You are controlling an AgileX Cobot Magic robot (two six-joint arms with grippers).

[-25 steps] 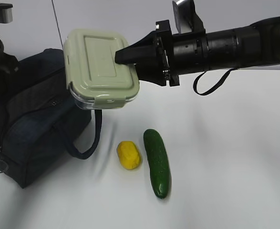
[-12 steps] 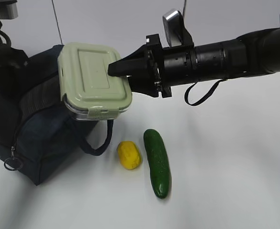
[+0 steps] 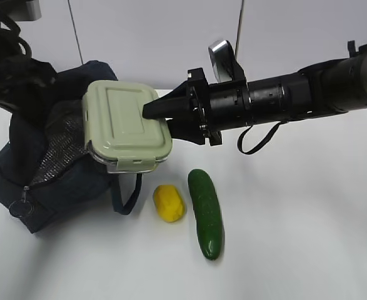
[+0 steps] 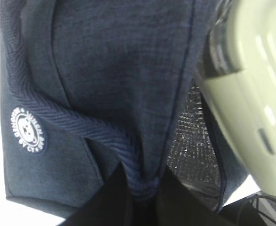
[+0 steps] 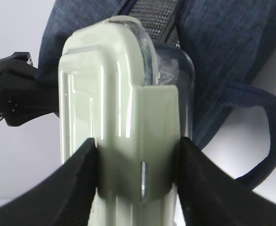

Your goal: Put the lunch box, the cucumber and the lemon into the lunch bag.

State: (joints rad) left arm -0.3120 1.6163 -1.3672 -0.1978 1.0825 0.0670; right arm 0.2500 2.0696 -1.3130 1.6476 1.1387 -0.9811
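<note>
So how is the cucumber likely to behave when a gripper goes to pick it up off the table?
The cucumber looks rigid, so it probably won't sag when lifted. Its skin is glossy, so the pads may slip unless they close near the middle. Being rounded and lying on its side, it could roll sideways toward the lemon if nudged before the grip closes.

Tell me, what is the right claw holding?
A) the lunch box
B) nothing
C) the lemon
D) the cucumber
A: the right claw is clamped on the green-lidded lunch box, held in the air beside the bag, while the lemon and cucumber lie on the table.
</note>
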